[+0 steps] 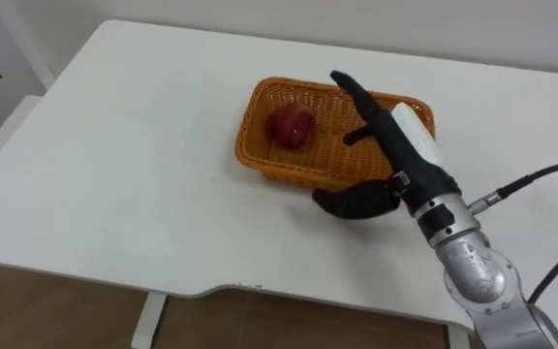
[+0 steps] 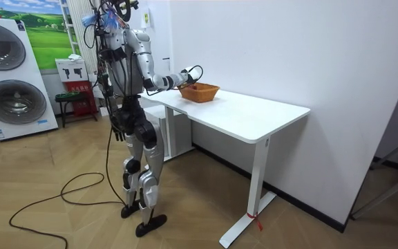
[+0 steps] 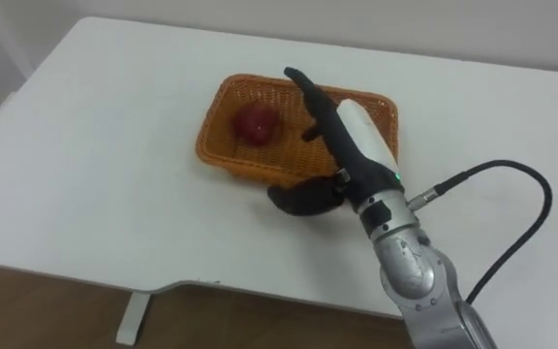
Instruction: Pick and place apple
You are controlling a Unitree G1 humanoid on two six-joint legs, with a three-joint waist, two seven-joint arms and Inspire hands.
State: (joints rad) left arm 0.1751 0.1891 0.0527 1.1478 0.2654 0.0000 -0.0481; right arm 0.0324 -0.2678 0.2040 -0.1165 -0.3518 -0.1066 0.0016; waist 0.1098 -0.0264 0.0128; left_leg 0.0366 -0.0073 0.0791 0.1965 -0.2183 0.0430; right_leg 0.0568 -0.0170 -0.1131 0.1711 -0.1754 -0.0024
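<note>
Fingers [image 1: 352,89] of the right hand [image 1: 390,131] are straight and spread wide, holding nothing. They reach over the basket's [image 1: 260,160] right half, thumb outside its near wall. The apple [image 1: 290,126] lies in the basket's left half, apart from them, so placement looks complete. The basket stands on the white surface [image 1: 114,174]. The left hand [image 2: 118,130] hangs well away from the basket, idle.

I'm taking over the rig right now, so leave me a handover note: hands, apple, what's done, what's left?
Right hand: open, empty, reaching over the basket's right part.
Left hand: hangs by the hip, idle.
Apple: lies in the basket's left part, apart from the hand; the basket stands on the table.
Done/left: if the basket is the goal, only pulling the arm back is left; if not, the grasp is not yet made.
</note>
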